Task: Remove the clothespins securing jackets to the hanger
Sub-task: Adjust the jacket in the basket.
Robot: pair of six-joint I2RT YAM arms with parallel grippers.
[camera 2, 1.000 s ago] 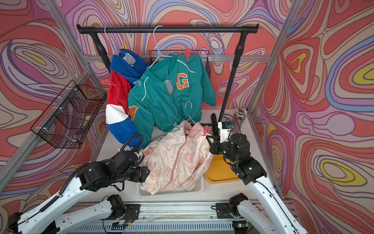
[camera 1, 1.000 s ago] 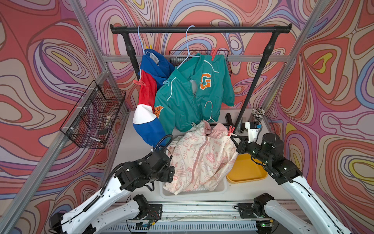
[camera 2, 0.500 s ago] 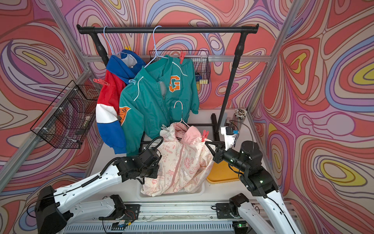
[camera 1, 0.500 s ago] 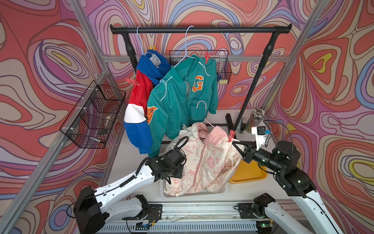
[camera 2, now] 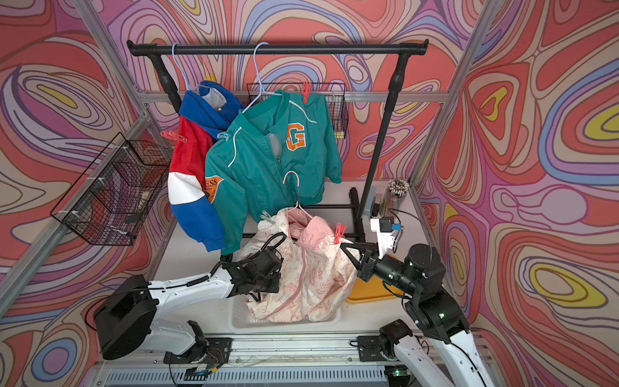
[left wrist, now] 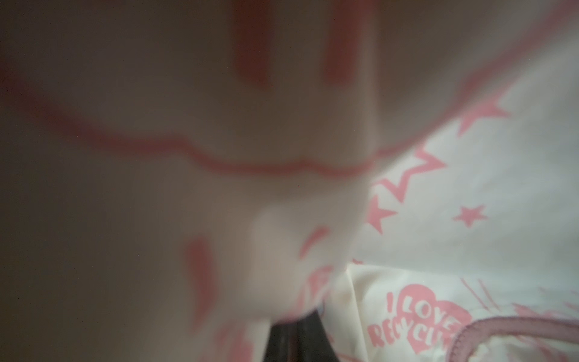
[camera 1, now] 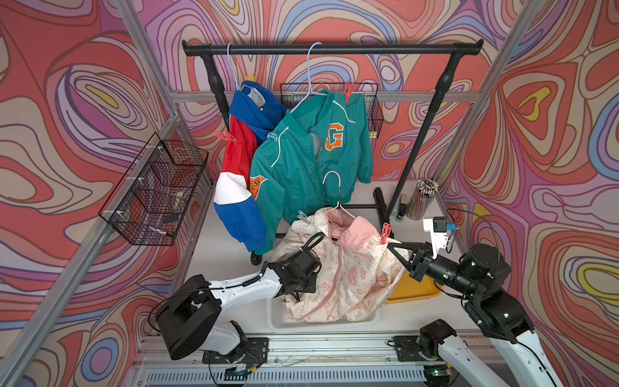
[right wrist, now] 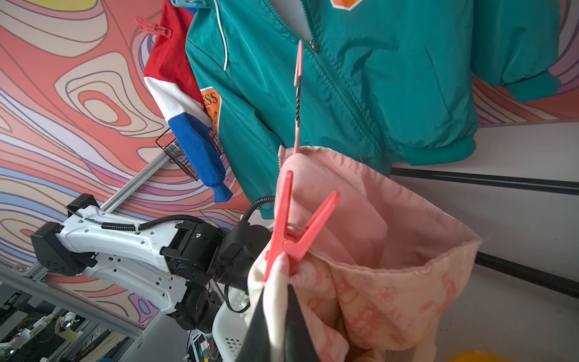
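- Left gripper [left wrist: 296, 332]: jaws narrow, pinching fabric on pink jacket [camera 1: 348, 278].
- Jacket hem sags into white basket [camera 1: 278, 322].
- Red clothespin [camera 1: 385, 232]: clipped on jacket shoulder.
- Right gripper [camera 1: 392, 247]: clamped on fabric just below that pin.

Robot lab cell: aluminium frame [camera 1: 418, 97], swirl-printed walls [camera 1: 67, 100], 2 mounted arms [camera 1: 241, 291].
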